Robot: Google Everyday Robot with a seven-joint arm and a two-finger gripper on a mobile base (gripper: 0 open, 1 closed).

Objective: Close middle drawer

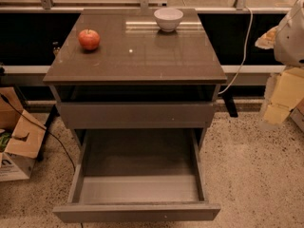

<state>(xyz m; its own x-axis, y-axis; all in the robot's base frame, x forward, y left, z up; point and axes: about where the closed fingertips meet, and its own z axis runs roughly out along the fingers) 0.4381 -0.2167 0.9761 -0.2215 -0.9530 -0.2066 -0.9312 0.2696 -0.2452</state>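
The middle drawer [137, 212] of the grey-brown cabinet is pulled far out toward me. Its plain flat front is near the bottom of the view and its paler grey floor [137, 188] is bare. The matching top-tier drawer front [135, 115] sits above it, under the cabinet top [137, 61]. My gripper [281, 99] is a blurred cream-yellow shape at the right edge, below the white arm [290, 32]. It hangs to the right of the cabinet above the level of its top, apart from the drawer and touching nothing.
A red apple [89, 39] and a white bowl [168, 19] stand on the cabinet top. An open cardboard box [16, 146] lies on the floor at the left with a black cable beside it. A white cable [244, 46] hangs at the back right. Speckled floor lies on both sides.
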